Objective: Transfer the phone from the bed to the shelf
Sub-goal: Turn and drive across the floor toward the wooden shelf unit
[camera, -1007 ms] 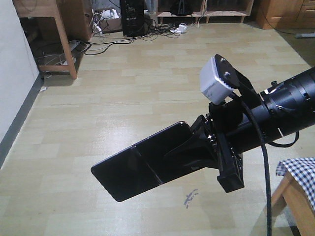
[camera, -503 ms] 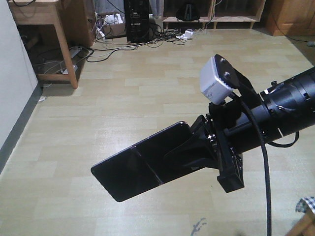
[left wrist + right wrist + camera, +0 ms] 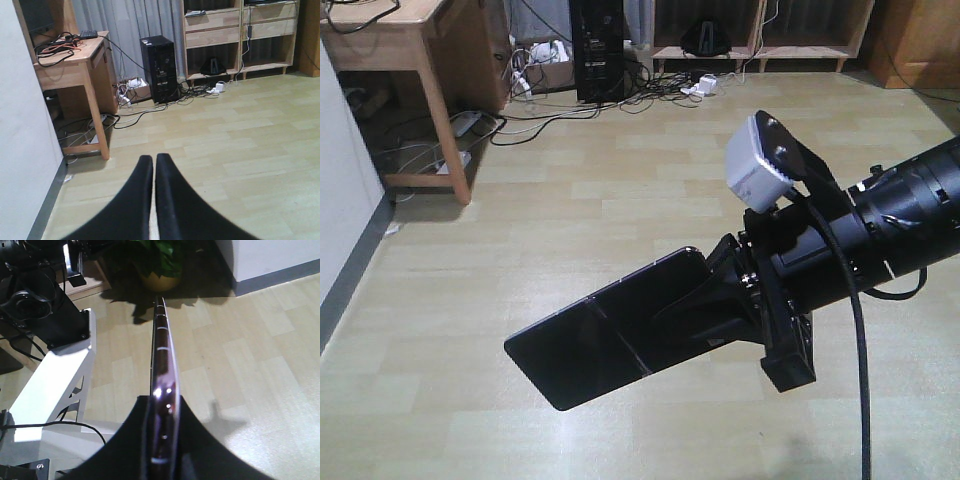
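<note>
Thin glossy black phone (image 3: 590,350) is overhanging the right pincer (image 3: 692,306) clamping only its end, risking a slip; left pincer (image 3: 154,167) together.

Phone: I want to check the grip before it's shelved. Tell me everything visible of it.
The phone is a thin glossy black slab with a crease across its middle and a pinkish metallic edge. It hangs above the floor, held on edge, one end clamped in the right gripper; nothing else touches it.
</note>
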`<state>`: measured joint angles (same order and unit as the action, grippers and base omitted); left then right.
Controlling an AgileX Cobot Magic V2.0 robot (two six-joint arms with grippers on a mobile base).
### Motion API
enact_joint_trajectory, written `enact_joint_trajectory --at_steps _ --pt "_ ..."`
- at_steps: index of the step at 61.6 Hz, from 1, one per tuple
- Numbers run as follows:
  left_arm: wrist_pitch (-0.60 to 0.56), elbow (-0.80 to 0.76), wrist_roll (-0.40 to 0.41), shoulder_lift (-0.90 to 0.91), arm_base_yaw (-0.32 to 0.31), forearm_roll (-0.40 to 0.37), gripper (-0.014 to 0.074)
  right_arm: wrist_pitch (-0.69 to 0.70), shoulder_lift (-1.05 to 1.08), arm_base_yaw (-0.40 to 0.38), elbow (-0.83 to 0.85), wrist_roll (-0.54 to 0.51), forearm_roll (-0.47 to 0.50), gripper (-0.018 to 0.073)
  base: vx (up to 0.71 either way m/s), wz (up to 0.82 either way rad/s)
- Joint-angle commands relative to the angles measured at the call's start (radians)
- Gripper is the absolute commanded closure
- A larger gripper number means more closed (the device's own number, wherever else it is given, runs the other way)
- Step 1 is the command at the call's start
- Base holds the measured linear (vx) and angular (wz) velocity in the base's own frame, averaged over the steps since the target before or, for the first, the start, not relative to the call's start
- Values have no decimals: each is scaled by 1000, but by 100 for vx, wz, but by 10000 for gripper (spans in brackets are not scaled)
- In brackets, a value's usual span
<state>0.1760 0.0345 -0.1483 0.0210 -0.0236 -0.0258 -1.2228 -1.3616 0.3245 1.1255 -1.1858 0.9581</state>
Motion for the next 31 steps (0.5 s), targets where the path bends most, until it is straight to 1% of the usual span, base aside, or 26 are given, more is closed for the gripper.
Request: enact_joint_trajectory --at_steps 1,16,31 --pt "-71 -23 6 5 1 -9 595 -63 33 1 28 -3 81 562 34 -8" --pt "-71 -23 6 5 1 -9 595 -63 33 1 28 -3 81 562 34 -16" --pt "-71 -23 6 5 1 -9 595 -63 33 1 28 -3 81 562 35 -27"
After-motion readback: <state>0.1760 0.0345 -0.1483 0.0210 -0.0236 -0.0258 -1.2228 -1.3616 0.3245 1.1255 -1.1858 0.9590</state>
